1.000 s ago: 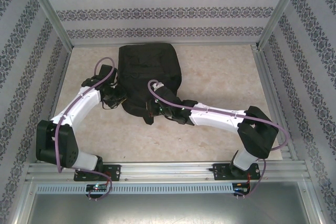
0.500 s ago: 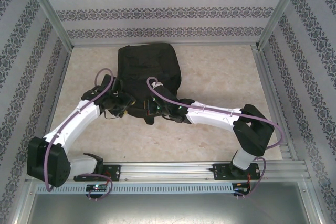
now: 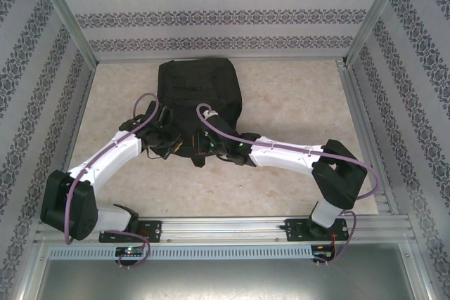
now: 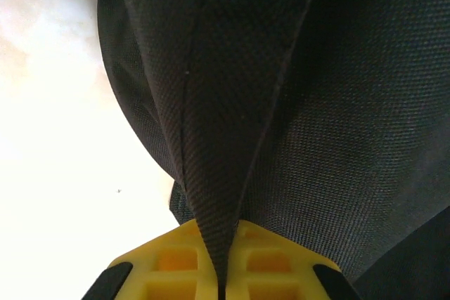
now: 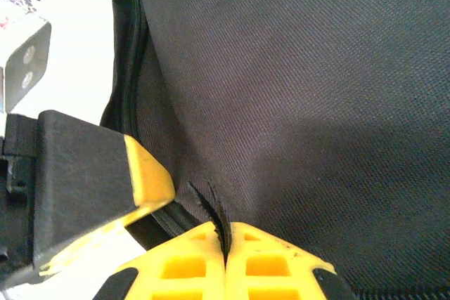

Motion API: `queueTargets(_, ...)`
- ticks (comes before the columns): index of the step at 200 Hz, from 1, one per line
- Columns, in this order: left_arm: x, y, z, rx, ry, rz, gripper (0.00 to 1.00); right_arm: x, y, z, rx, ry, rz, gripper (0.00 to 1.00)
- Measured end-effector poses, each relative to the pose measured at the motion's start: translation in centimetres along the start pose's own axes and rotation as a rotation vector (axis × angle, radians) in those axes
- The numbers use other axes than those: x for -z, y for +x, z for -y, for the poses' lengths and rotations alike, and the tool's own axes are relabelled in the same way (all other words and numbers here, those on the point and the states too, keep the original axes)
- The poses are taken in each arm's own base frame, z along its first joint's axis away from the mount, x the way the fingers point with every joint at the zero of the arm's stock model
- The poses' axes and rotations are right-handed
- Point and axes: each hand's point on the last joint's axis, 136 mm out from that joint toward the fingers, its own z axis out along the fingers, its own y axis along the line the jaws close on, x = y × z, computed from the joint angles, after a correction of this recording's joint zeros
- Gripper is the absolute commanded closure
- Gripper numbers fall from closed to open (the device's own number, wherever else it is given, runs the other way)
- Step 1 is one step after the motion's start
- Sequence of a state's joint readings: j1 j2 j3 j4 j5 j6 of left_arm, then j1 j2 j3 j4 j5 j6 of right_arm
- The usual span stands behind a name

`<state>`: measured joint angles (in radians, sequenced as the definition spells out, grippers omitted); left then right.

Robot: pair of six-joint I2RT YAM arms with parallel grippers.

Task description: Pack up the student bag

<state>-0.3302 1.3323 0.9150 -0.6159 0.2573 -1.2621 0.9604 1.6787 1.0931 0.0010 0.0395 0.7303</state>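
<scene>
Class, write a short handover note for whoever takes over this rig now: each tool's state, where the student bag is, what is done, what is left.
Left tool: shut, pinching a fold of the student bag.
Right tool: shut on the bag's thin zipper pull.
Bag: lying on the table, both tools at its near edge.
Done: both grips taken.
Left: open the bag and pack it; whether it is unzipped cannot be told.
</scene>
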Motion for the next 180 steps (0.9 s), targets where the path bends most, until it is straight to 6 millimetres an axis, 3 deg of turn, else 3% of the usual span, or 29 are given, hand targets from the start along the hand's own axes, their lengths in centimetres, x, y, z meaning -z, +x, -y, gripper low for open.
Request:
queueTargets(49,0.2,-0.7,-0.1,-0.021,0.003,0.003,1.00,0.4,0.1,0.4,0.059,0.002,0.003,1.00)
queueTargets(120,0.8,-0.9,0.6,-0.068,0.028,-0.008,1.00,2.0,-1.4,2.9,0.072,0.015,0.023,1.00)
queueTargets(155,1.6,-1.4,1.0,-0.128,0.019,-0.001,1.00,2.1,-1.4,2.3,0.079,-0.011,0.018,1.00)
queueTargets(180,2.7,-3.0,1.2,-0.177,-0.005,0.017,0.94,2.1,-1.5,0.3,0.070,-0.048,0.026,1.00)
